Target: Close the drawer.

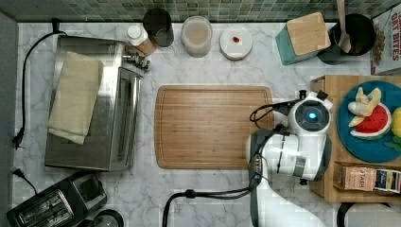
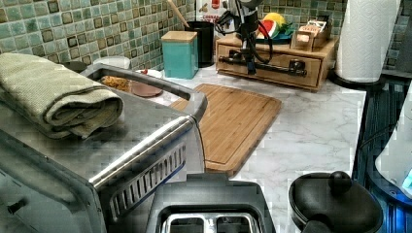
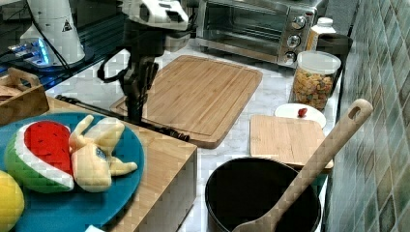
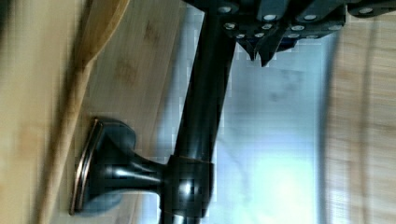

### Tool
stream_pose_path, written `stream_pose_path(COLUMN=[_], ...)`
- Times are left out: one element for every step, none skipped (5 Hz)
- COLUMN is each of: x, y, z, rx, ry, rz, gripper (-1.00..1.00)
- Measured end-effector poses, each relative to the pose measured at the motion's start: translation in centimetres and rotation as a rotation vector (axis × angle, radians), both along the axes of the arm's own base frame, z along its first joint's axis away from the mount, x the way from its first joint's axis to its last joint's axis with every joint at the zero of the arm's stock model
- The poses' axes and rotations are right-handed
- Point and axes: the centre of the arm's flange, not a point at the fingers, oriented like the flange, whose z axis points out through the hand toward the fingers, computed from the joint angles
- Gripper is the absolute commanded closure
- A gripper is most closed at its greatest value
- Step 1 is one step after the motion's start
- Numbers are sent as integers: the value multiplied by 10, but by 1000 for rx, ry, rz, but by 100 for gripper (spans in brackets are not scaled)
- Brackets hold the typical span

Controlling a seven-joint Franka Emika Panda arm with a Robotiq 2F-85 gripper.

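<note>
The drawer (image 2: 279, 59) sits in the wooden cabinet, and in the left view its front looks flush with the cabinet face. Its long black bar handle (image 2: 272, 68) runs across the front; the right view shows the handle (image 3: 162, 130) along the cabinet's edge. My gripper (image 2: 250, 65) hangs straight down right in front of the handle's middle, between the cabinet and the cutting board. In the wrist view the gripper (image 4: 261, 53) is shut, its tips together against the outer side of the handle (image 4: 205, 102), with the drawer front (image 4: 135, 65) behind. In the top view my arm (image 1: 293, 151) covers the handle.
A wooden cutting board (image 1: 213, 125) lies just beside the gripper. A blue fruit plate (image 1: 373, 137) and a tea box (image 1: 369, 177) rest on the cabinet top. A toaster oven (image 1: 94, 104) stands beyond the board. A paper towel roll (image 2: 364, 39) stands by the cabinet.
</note>
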Motion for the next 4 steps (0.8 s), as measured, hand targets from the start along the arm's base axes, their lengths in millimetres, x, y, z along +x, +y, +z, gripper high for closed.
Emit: stream_pose_path(x=[2,2,1,2], y=[0,0,-1,0], z=[0,0,0,0], rx=[-3,-5,-6,-7], ry=[-5,-3,-2,-1], rz=[4,7,7,8], gripper=[100,100,100,100])
